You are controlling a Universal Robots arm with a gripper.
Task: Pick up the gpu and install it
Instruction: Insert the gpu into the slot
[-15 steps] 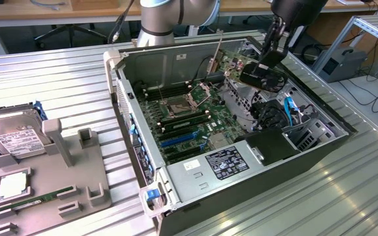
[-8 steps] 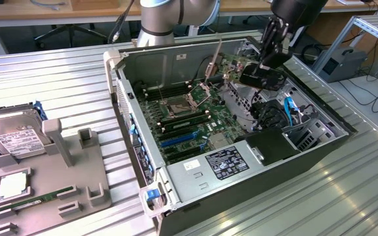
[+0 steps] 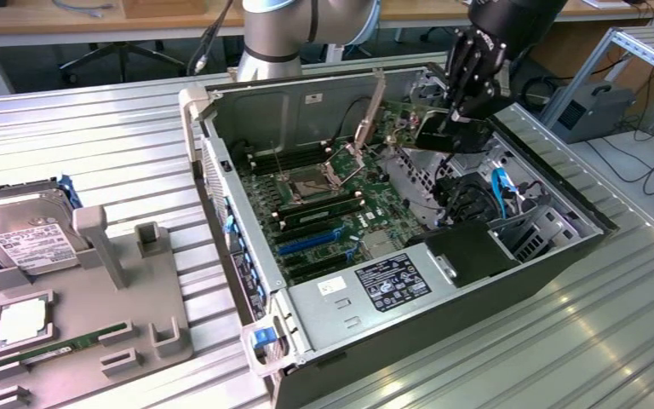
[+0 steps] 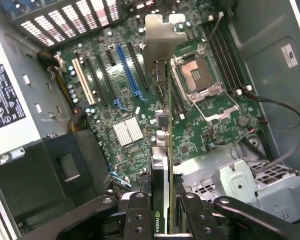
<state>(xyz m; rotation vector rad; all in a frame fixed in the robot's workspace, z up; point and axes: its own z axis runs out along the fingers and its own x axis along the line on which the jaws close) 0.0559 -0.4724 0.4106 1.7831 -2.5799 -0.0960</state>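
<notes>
Wrist view looks down along the gpu (image 4: 160, 165), which is pinched edge-on between the fingers of my gripper (image 4: 163, 207), with its silver bracket (image 4: 159, 35) at the far end. It hangs inside the open computer case (image 3: 259, 111) above the motherboard (image 4: 110, 115), and as far as I can tell it is not seated. To do this well, I judge the card must stand upright. Its lower edge should run parallel to the long blue slot (image 4: 127, 70) and squarely over it, clear of the CPU socket (image 4: 197, 75).

Bright, even overhead light washes the ribbed worktop (image 3: 599, 341), leaving pale glare streaks (strongest at the exterior view's left). The case (image 3: 339, 315) interior lies in soft shadow; in the wrist view the gpu (image 4: 160, 160) bracket gleams near white.
</notes>
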